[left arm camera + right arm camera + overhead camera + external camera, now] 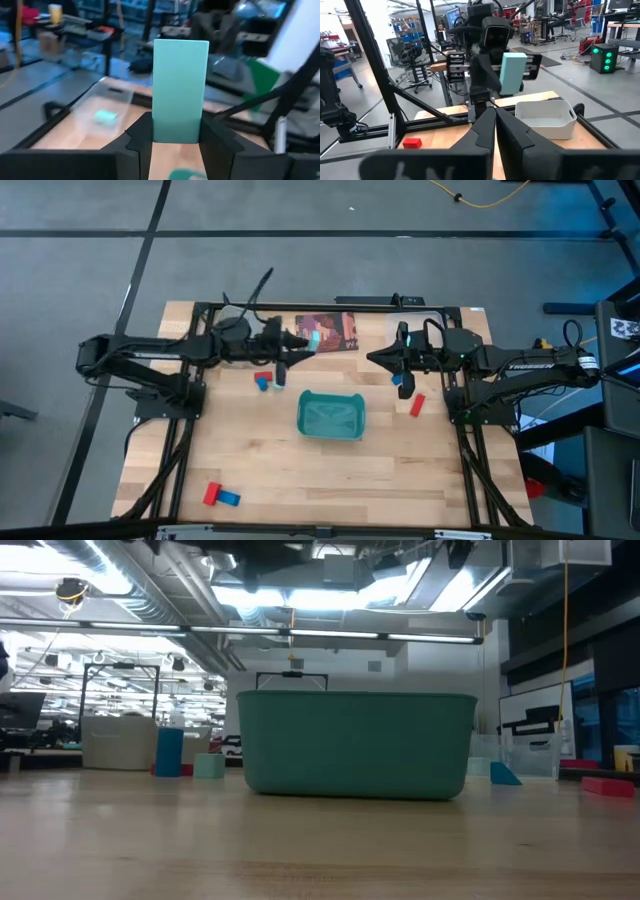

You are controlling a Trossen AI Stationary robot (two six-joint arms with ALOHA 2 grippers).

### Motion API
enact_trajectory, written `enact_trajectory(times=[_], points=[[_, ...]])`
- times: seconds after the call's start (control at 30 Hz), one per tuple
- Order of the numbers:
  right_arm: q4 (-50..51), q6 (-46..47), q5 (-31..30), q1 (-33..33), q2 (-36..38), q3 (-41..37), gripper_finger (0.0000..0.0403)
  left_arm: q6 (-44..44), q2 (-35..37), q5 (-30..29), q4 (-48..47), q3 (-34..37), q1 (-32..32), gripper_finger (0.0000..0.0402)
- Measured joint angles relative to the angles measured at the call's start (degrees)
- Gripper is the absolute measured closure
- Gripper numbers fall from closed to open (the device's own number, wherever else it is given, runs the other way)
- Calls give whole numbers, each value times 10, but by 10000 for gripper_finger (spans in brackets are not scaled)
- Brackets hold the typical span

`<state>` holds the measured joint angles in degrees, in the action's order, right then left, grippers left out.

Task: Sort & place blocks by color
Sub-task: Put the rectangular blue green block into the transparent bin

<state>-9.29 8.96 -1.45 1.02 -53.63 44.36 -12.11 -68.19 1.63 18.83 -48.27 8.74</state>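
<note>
My left gripper [303,340] hangs above the far middle of the table, over the card's edge, shut on a light cyan block [180,85]. That block also shows in the right wrist view [512,72]. My right gripper [383,358] is shut on nothing and points toward the table's left, facing the left gripper. A blue block [404,386] and a red block [417,405] lie flat on the table below it. A red and blue pair [263,380] lies under the left arm, and another pair [220,497] lies near the near left corner. My left gripper pinches the cyan block by its near end [178,131], one finger [141,137] on each long side. The fingers lie along the block and point toward the table's right. The block sticks out forward past the fingertips and is lifted clear of the table.
The teal tray [331,416] stands in the middle of the table between the two arms, filling the low view's centre [355,745]. The brownish-red card [335,330] lies at the far edge. A pale open box [545,117] shows beside the left arm. Bare wood lies along the near edge.
</note>
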Motion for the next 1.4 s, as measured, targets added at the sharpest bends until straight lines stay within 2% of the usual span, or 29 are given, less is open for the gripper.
enact_trajectory(times=[0.13,0.33,0.6,0.8,0.93,1.17,1.3,1.4], points=[[0,13,0,0,0,0,381,-13,-55,16,85,0,-29,282],[0,14,0,0,-7,0,381,-23,-105,-1,140,0,-55,282],[0,17,1,0,-13,0,381,-28,-109,-9,155,0,-50,283],[-11,90,26,0,-20,0,372,-28,-109,-10,155,0,-50,283],[-34,143,27,0,-42,0,321,-28,-109,-10,155,0,-50,283],[-125,206,26,0,-108,0,173,-29,-109,-10,154,0,-50,282],[-162,190,26,0,-140,9,99,-33,-109,-9,154,0,-50,282],[-160,144,26,0,-164,29,70,-43,-109,-7,154,0,-50,282]])
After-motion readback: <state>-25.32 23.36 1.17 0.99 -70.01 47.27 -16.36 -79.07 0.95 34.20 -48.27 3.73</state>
